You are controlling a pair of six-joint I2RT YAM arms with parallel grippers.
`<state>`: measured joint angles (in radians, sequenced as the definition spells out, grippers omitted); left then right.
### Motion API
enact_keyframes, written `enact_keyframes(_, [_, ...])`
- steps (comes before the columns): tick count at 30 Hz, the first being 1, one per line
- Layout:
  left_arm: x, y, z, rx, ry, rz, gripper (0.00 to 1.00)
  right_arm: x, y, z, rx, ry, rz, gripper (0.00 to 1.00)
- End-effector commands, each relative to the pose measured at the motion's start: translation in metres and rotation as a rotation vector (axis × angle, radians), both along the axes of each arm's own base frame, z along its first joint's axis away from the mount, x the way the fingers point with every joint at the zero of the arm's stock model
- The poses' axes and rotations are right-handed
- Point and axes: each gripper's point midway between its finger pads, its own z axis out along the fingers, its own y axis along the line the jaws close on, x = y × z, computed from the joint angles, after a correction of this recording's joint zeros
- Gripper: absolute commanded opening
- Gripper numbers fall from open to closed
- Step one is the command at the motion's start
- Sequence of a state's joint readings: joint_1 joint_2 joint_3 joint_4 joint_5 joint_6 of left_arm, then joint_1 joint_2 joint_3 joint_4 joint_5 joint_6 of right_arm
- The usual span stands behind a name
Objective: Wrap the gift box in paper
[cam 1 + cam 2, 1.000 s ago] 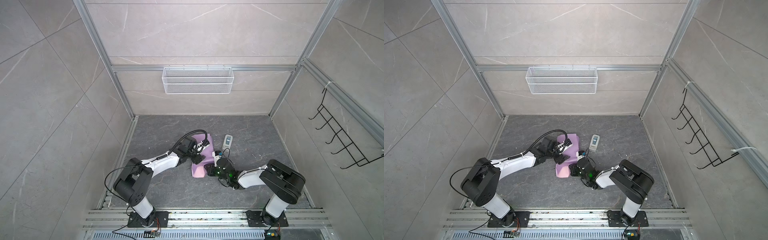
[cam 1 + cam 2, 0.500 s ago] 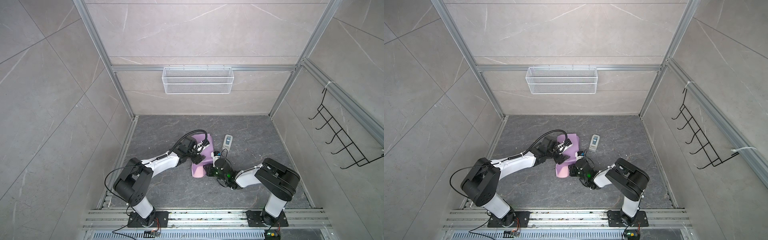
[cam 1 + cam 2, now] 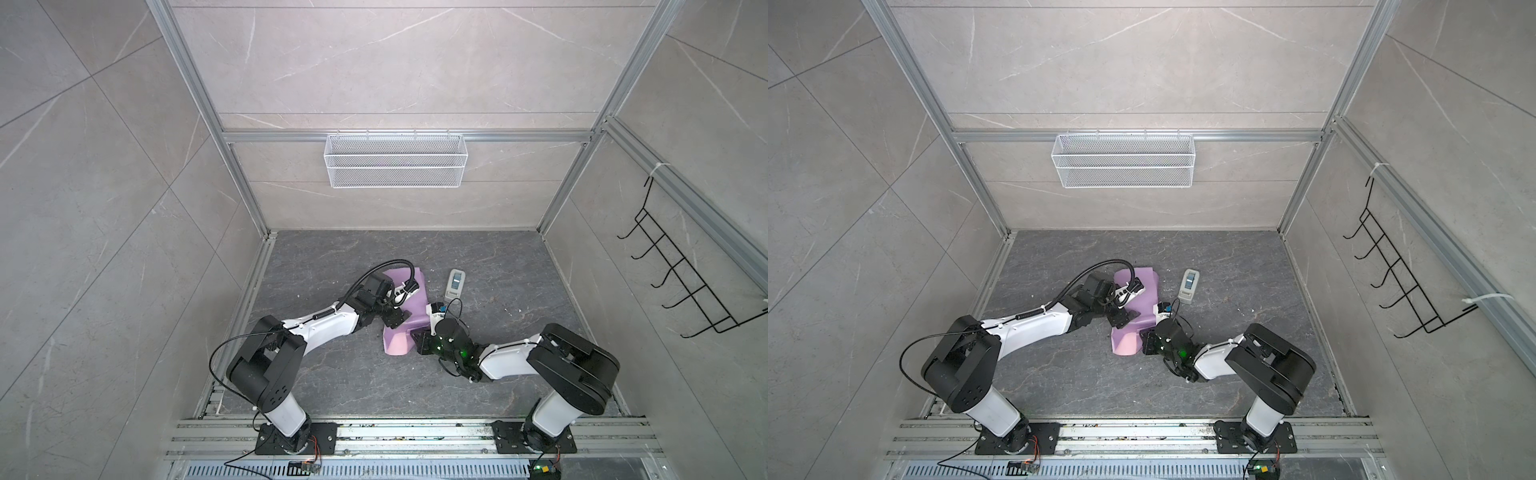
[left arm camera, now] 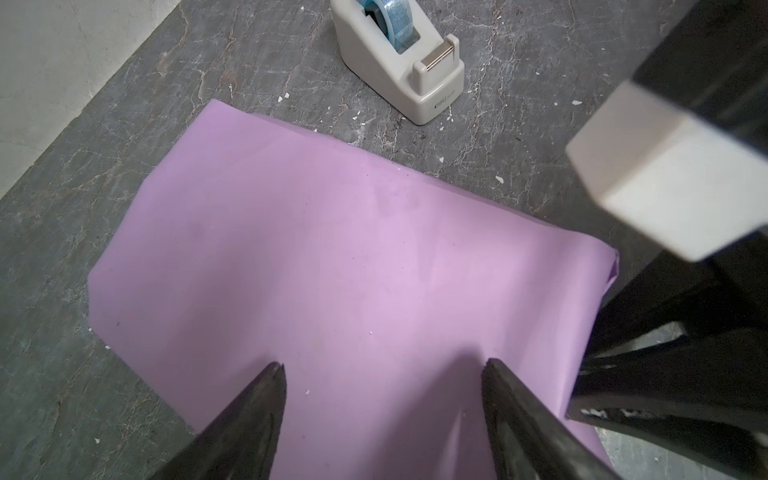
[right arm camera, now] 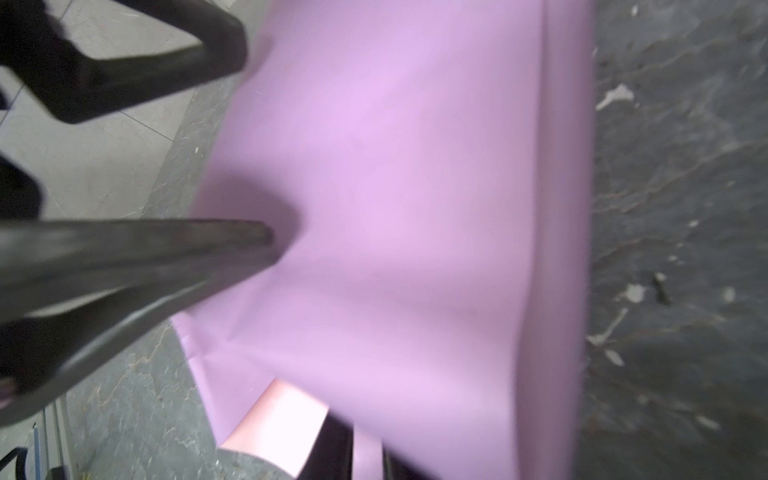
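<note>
The paper (image 3: 415, 309) (image 3: 1144, 307) lies lilac face up, folded into a bundle on the grey floor. The gift box is hidden. My left gripper (image 3: 395, 316) (image 4: 382, 370) is open, both fingertips (image 4: 270, 382) resting on top of the paper. My right gripper (image 3: 417, 340) (image 5: 365, 457) sits at the near end of the bundle, slightly open at the paper edge. The pale pink face (image 5: 282, 419) of the paper shows beside its jaws. A left finger (image 5: 166, 249) dents the lilac sheet in the right wrist view.
A grey-white tape dispenser (image 3: 455, 284) (image 4: 399, 70) with blue tape stands just right of the paper's far end. A white wire basket (image 3: 395, 160) hangs on the back wall and a black hook rack (image 3: 681, 282) on the right wall. White scraps dot the floor.
The right arm's elbow and upper link have swung slightly right while its gripper stays at the paper's near end. The left arm and the paper look unmoved.
</note>
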<state>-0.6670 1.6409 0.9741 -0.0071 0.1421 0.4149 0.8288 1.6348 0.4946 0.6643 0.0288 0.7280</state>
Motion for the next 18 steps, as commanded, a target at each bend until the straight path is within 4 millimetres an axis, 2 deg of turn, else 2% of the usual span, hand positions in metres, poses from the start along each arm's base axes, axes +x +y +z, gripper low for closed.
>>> enact_keyframes(1, [-0.009,0.011,-0.025,0.078,0.067,0.0,0.76,-0.008,-0.015,-0.009,-0.066,0.017,0.018,0.17])
enact_keyframes(8, [-0.009,0.011,-0.023,0.077,0.065,0.001,0.76,-0.004,-0.028,-0.017,-0.071,0.055,0.017,0.17])
enact_keyframes(18, [-0.009,0.011,-0.025,0.083,0.068,0.002,0.76,0.007,-0.017,-0.021,-0.051,0.065,0.046,0.16])
